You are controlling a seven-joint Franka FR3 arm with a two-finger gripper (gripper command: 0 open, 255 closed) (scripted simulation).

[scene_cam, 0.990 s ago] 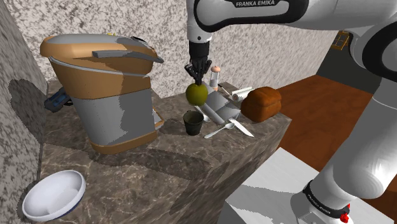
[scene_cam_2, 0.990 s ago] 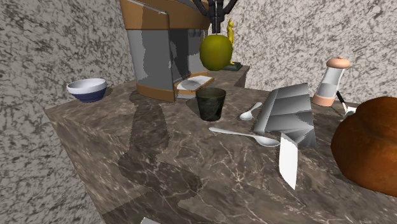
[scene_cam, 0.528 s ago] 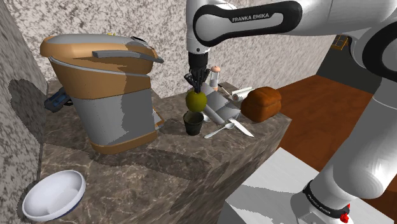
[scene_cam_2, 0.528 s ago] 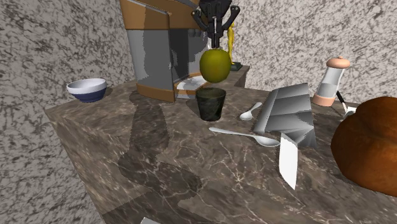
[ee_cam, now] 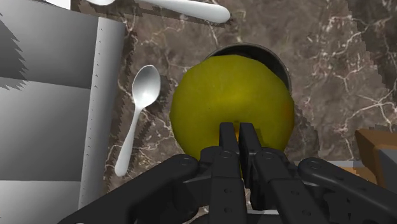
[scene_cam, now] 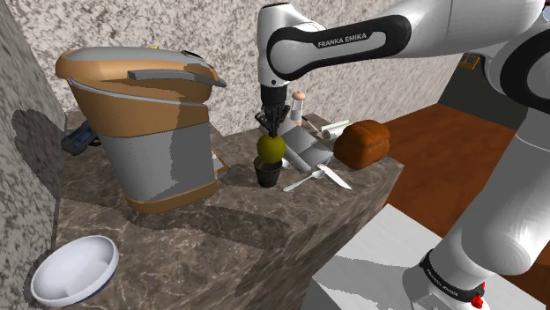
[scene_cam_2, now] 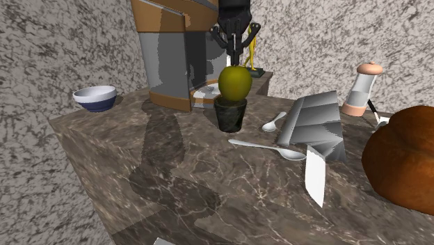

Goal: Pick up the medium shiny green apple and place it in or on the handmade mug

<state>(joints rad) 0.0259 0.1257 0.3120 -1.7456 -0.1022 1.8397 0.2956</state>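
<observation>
**Current step: placing.** The apple (scene_cam_2: 235, 83), yellow-green and glossy, sits in the mouth of the dark mug (scene_cam_2: 230, 115). Its lower part is inside the rim and most of the fruit stands above it. The mug stands upright on the marble counter (scene_cam_2: 209, 188), just in front of the coffee machine (scene_cam: 150, 123).

**Gripper state.** The gripper (scene_cam_2: 236, 61) is directly above the apple, pointing straight down. In the wrist view the fingers (ee_cam: 227, 137) are drawn almost together, with a thin gap between them, and pinch the crown of the apple. The contact point is hidden by the fingers, so it cannot be settled whether the rim or the grip carries the fruit's weight.

**Next move, as judged.**
1. Open the fingers enough to free the crown.
2. Lift straight up, without side travel, so that the apple is not rolled off the rim and the mug is not tipped.

The apple looks wider than the mug's opening, so it will probably rest on the rim, not drop inside.

**Item count.**
- Apple: one.
- Mug: one.
- Spoons: two, a short spoon (scene_cam_2: 272, 122) and a long spoon (scene_cam_2: 268, 147), both beside the mug.
- Bowl (scene_cam_2: 94, 97): one.
- Bread loaf (scene_cam: 361, 143): one.
- Pepper mill (scene_cam_2: 362, 89): one.
</observation>
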